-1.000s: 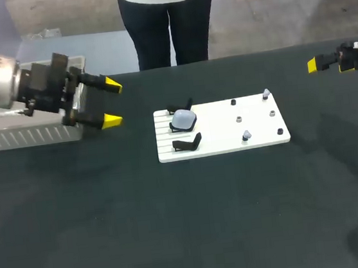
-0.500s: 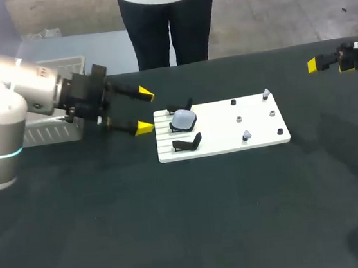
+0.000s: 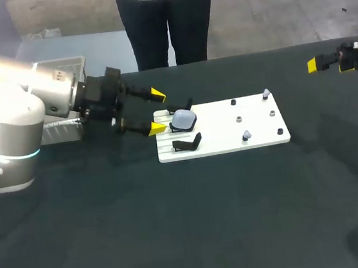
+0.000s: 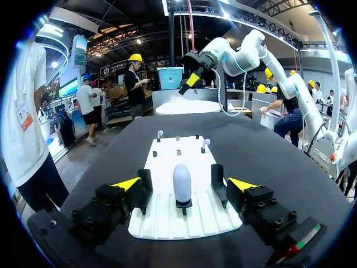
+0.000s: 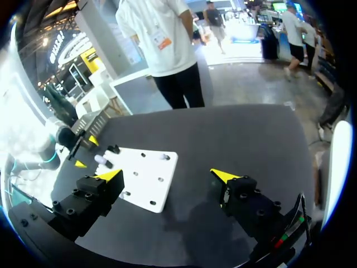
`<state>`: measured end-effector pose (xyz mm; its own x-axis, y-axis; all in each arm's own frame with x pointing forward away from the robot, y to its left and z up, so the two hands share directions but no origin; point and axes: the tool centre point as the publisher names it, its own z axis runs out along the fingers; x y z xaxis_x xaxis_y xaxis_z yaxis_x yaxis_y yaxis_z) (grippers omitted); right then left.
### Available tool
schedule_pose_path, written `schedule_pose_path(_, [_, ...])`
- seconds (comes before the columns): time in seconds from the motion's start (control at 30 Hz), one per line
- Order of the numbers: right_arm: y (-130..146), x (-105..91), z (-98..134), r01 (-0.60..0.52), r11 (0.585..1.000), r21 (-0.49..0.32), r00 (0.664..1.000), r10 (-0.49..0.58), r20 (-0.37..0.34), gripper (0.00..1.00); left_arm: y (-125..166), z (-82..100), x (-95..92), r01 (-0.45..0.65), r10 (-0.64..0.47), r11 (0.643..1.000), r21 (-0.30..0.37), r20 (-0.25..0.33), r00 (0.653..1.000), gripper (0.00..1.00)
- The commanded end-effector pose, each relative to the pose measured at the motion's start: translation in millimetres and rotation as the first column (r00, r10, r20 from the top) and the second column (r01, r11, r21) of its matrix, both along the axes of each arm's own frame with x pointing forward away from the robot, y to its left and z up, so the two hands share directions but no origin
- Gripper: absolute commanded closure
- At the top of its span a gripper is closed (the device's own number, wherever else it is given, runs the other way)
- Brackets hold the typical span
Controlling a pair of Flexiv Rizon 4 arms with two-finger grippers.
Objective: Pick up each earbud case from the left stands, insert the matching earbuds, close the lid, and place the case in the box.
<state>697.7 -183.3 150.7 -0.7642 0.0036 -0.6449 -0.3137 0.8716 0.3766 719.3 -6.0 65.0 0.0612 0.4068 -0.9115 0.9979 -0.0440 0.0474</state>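
Observation:
A pale blue-grey earbud case (image 3: 183, 118) sits on the middle stand at the left end of the white board (image 3: 230, 127). Empty black stands (image 3: 180, 106) (image 3: 188, 143) flank it. Two earbuds (image 3: 265, 93) (image 3: 246, 136) stand on pegs at the board's right end. My left gripper (image 3: 157, 112) is open at the board's left edge. In the left wrist view the case (image 4: 182, 181) stands just ahead of and between the yellow tips of this gripper (image 4: 184, 184), untouched. My right gripper (image 3: 329, 65) hangs open over the table's far right, with nothing between its fingers (image 5: 167, 175).
A grey box (image 3: 59, 130) stands at the table's far left, behind my left arm. Small black pegs (image 3: 233, 102) dot the board's right half. Dark bare tabletop (image 3: 208, 221) spreads in front of the board.
My left arm has swung right from beside the grey box to the board's left edge, bringing its open fingers up to the case. The right arm has not moved.

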Motion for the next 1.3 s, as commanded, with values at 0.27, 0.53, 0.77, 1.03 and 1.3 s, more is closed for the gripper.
schedule_pose_path(0.27, [-1, 1.0, -1, -0.004, 1.000, 0.003, 1.000, 0.004, 0.000, 0.00, -3, -4.1, 0.4, -0.073, 0.073, 0.997, 0.004, -0.010, 0.997, 0.00])
schedule_pose_path(0.53, [-1, 1.0, -1, -0.004, 1.000, 0.003, 1.000, 0.004, 0.000, 0.00, -8, -11.9, -1.9, -0.118, 0.119, 0.993, 0.028, -0.029, 0.993, 0.00])
schedule_pose_path(0.77, [-1, 1.0, -1, -0.004, 1.000, 0.003, 1.000, 0.004, 0.000, 0.00, -15, -17.7, -4.1, -0.121, 0.122, 0.992, 0.028, -0.043, 0.992, 0.00])
schedule_pose_path(1.03, [-1, 1.0, -1, -0.004, 1.000, 0.003, 1.000, 0.004, 0.000, 0.00, -20, -25.1, -0.9, -0.126, 0.127, 0.992, 0.018, -0.067, 0.990, 0.04])
schedule_pose_path(1.3, [-1, 1.0, -1, -0.004, 1.000, 0.003, 1.000, 0.004, 0.000, 0.00, -27, -28.7, -0.2, -0.127, 0.128, 0.992, 0.020, -0.079, 0.989, 0.21])
